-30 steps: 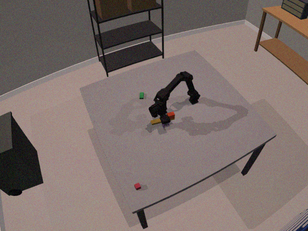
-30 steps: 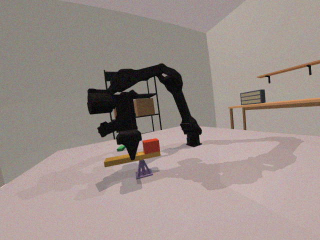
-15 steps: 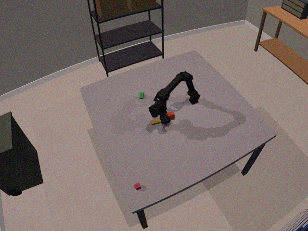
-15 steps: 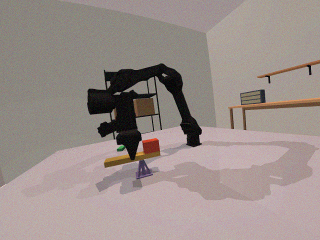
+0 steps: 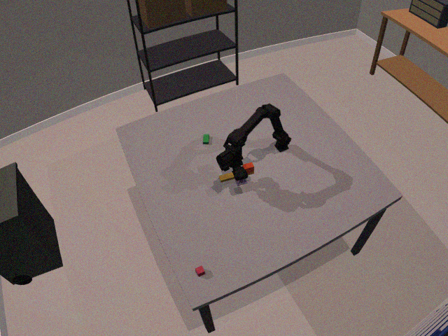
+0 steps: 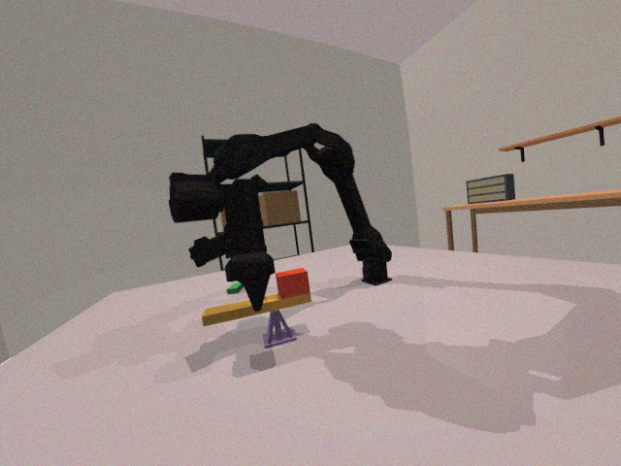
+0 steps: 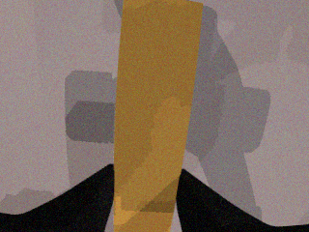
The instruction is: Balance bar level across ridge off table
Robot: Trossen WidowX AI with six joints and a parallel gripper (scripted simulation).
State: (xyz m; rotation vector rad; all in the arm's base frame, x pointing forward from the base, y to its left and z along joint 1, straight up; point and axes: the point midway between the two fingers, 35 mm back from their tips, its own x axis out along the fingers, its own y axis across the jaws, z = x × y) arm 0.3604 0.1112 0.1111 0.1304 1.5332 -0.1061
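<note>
Yellow and stiff-looking, the bar (image 5: 227, 177) (image 6: 225, 312) (image 7: 152, 97) is hanging over the purple ridge (image 6: 277, 331), partly closed gripper (image 6: 257, 307) (image 7: 146, 174) pinching mid-length, probably best gripped nearer the heavier-looking red block (image 5: 248, 168) (image 6: 293, 282) end

matt yellow bar (image 5: 226, 177) (image 6: 228, 313) (image 7: 154, 97), smooth matt red block (image 5: 248, 168) (image 6: 293, 283)

bar (image 7: 152, 97) cropped in wrist view, ridge top (image 6: 276, 316) contact unclear

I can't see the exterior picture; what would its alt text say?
A black robot arm's fingers grip a long yellow bar above a small purple stand; a red-orange block sits near the bar's right end.
</note>
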